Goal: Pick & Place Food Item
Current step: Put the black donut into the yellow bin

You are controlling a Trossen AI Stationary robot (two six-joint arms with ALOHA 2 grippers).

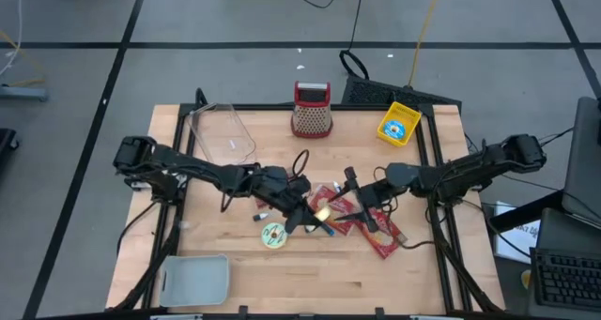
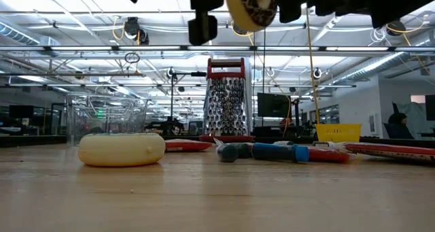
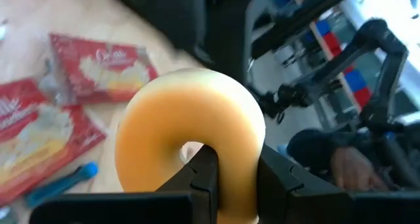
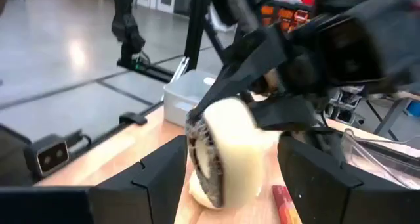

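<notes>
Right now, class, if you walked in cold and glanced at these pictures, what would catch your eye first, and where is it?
First, the pale yellow donut pinched in the left claw, lifted above the middle of the table, with the right claw open close beside it. Next, a second, frosted donut lying flat on the wooden table just below the arms. Behind them, a red-handled box grater stands upright at the far edge.

A pale yellow doughnut [image 3: 190, 135], ring-shaped and stood on edge, is held clear of the table over its middle. A second doughnut [image 1: 273, 236], with green icing, lies flat nearby.
</notes>
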